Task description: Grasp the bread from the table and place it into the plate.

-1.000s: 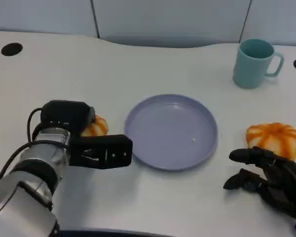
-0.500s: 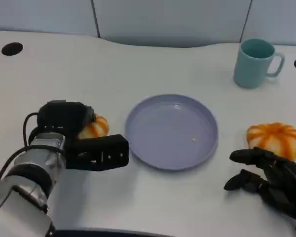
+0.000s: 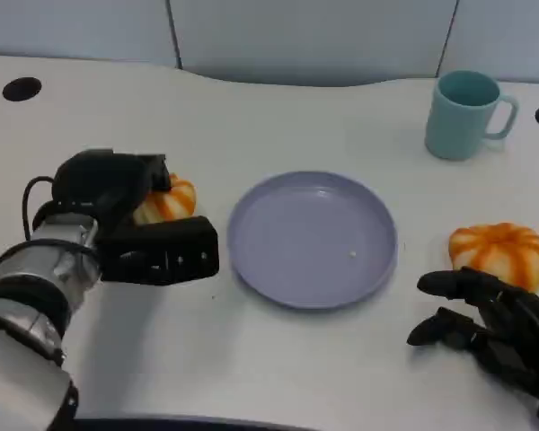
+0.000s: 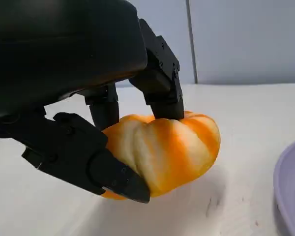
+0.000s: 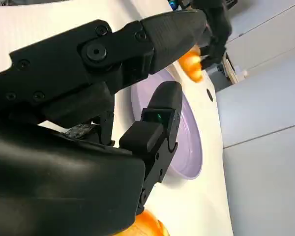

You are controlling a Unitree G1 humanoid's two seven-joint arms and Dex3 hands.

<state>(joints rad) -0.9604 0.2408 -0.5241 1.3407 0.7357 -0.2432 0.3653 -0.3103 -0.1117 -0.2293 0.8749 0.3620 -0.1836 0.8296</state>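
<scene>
Near the bench's left edge the left hand (image 3: 130,224) clasps the bread (image 4: 164,150) between its fingers (image 4: 160,91) — ready to carry it to the plate (image 3: 313,296) — while the right hand (image 3: 490,328) rests empty, fingers apart.

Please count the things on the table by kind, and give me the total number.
Bread: 2, one in the fingers of the left hand, one beside the right hand
Plate: 1
Mug: 1
Total: 4
</scene>
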